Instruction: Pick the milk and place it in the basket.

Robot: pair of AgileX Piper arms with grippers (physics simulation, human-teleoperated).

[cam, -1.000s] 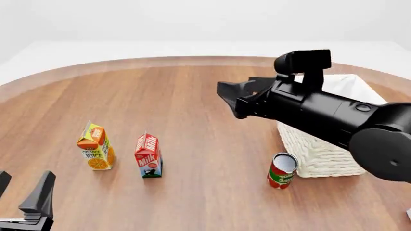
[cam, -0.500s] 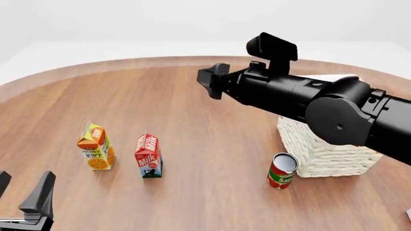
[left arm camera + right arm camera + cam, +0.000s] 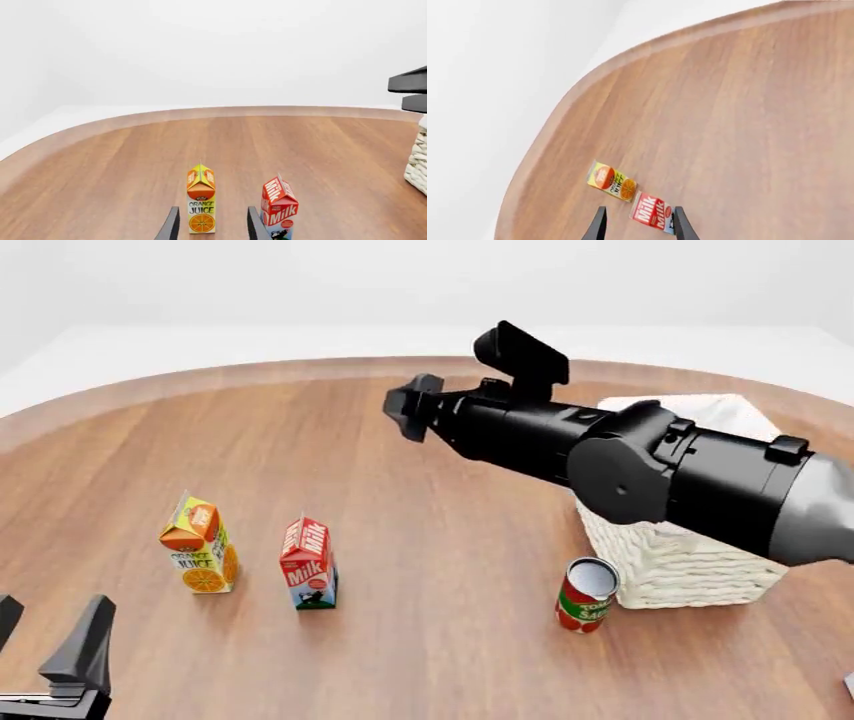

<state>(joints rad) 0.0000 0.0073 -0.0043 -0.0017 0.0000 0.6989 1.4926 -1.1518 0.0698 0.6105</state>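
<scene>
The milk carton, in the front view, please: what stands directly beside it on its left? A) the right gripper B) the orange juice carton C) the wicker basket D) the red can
B: the milk carton stands upright with the orange juice carton just to its left, the two apart; the red can and basket are far to its right.

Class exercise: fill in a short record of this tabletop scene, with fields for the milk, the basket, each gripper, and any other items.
milk: upright on the table, untouched
basket: right side of the table, partly behind the right arm
left gripper: open, near edge, holding nothing
right gripper: raised above the table, fingers open, holding nothing
others: orange juice carton left of milk; red can beside basket
</scene>
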